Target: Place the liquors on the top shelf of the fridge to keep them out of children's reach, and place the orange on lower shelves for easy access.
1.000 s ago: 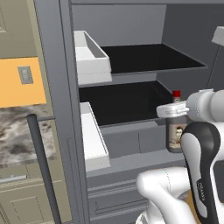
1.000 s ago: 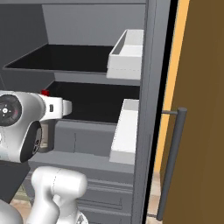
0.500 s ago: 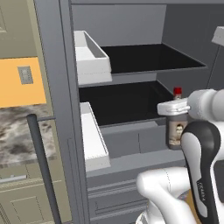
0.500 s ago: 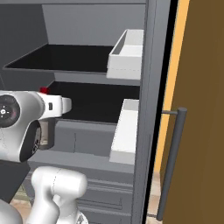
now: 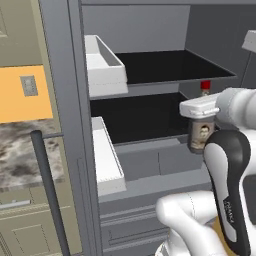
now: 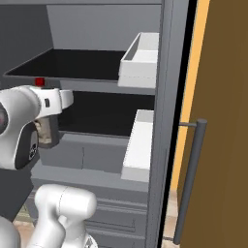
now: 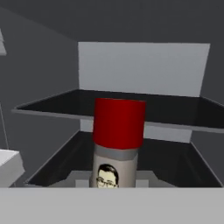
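I have the gripper (image 5: pixel 201 111) clamped on a liquor bottle (image 5: pixel 202 134), holding it upright at the open fridge (image 5: pixel 150 45). Its red cap (image 7: pixel 119 122) sits just under the front edge of the top shelf (image 5: pixel 170 67), and its body hangs level with the lower shelf (image 5: pixel 135 117), not resting on either.

A grey-brown liquor bottle (image 5: pixel 202 136) with a red cap and a pale label bearing a small face stands upright in front of the open grey fridge (image 5: pixel 165 165). Its cap reaches about the level of the top shelf (image 5: pixel 170 67), a flat black panel. The lower shelf (image 5: pixel 135 117), also black, lies behind the bottle, above grey drawers.
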